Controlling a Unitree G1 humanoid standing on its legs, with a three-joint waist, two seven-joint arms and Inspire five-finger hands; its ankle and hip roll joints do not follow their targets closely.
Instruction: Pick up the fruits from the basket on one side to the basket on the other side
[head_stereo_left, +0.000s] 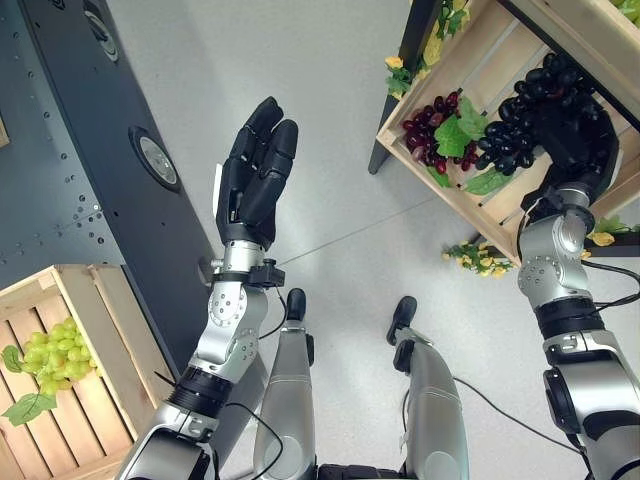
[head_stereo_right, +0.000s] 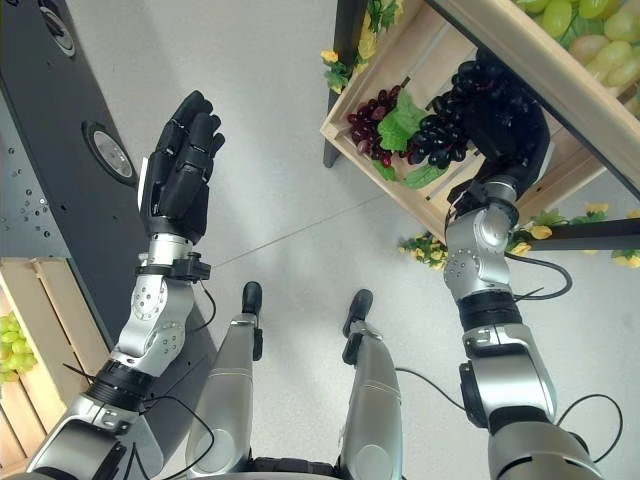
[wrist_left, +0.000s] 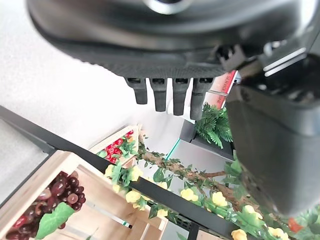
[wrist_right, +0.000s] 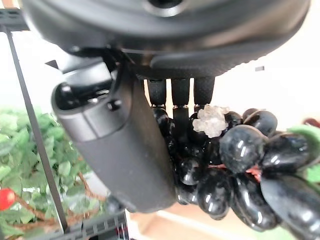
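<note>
A bunch of black grapes (head_stereo_left: 515, 125) lies in a slanted wooden crate (head_stereo_left: 452, 198) on the shelf at the upper right, beside a bunch of red grapes (head_stereo_left: 432, 135) with green leaves. My right hand (head_stereo_left: 578, 140) reaches into that crate. In the right wrist view its thumb (wrist_right: 125, 150) and fingers (wrist_right: 172, 95) close round the black grapes (wrist_right: 235, 170). My left hand (head_stereo_left: 256, 172) is raised over the floor in the middle left, open and holding nothing. A second wooden crate (head_stereo_left: 100, 300) at the lower left holds green grapes (head_stereo_left: 55, 355).
A dark metal panel (head_stereo_left: 110, 150) stands between my left arm and the lower left crate. Yellow flowers and leaves (head_stereo_left: 480, 258) trim the shelf's frame. Pale green grapes (head_stereo_right: 590, 40) lie in another crate higher up. Grey floor (head_stereo_left: 330, 200) separates the two sides.
</note>
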